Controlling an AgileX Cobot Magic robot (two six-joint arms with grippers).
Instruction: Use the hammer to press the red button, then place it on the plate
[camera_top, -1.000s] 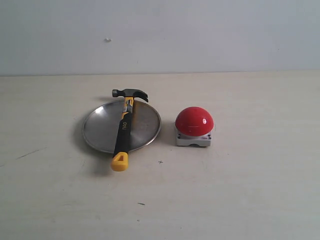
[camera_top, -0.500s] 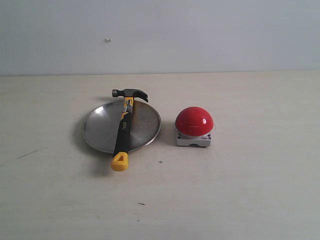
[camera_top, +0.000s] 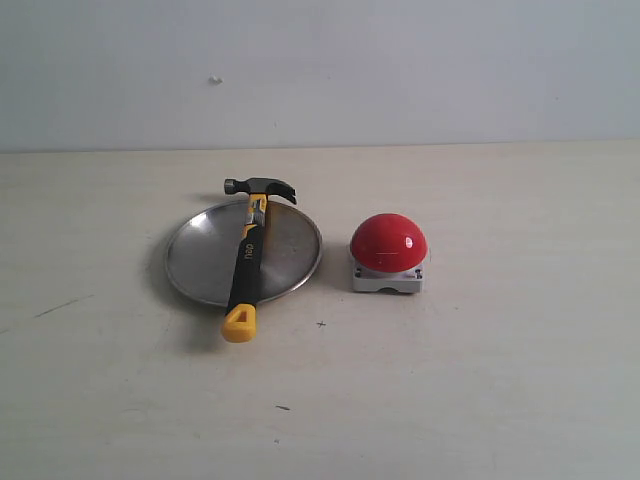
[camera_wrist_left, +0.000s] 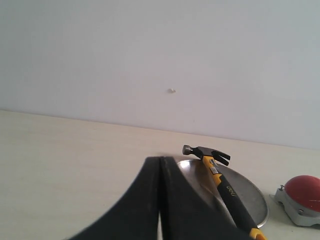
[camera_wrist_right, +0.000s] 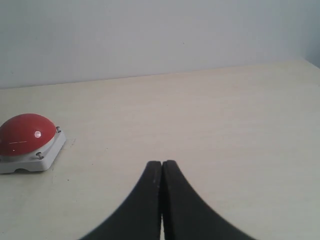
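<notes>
The hammer (camera_top: 246, 257) lies across the silver plate (camera_top: 205, 257), its dark head past the far rim and its yellow end hanging over the near rim. The red button (camera_top: 388, 243) sits on its grey base just right of the plate. No arm shows in the exterior view. In the left wrist view my left gripper (camera_wrist_left: 160, 159) is shut with nothing in it, short of the plate (camera_wrist_left: 247, 192) and hammer (camera_wrist_left: 222, 183). In the right wrist view my right gripper (camera_wrist_right: 161, 162) is shut and empty, with the red button (camera_wrist_right: 25, 134) off to one side.
Everything rests on a pale wooden table (camera_top: 480, 380) that ends at a plain light wall (camera_top: 400, 70) behind. A few small dark marks dot the tabletop near the front.
</notes>
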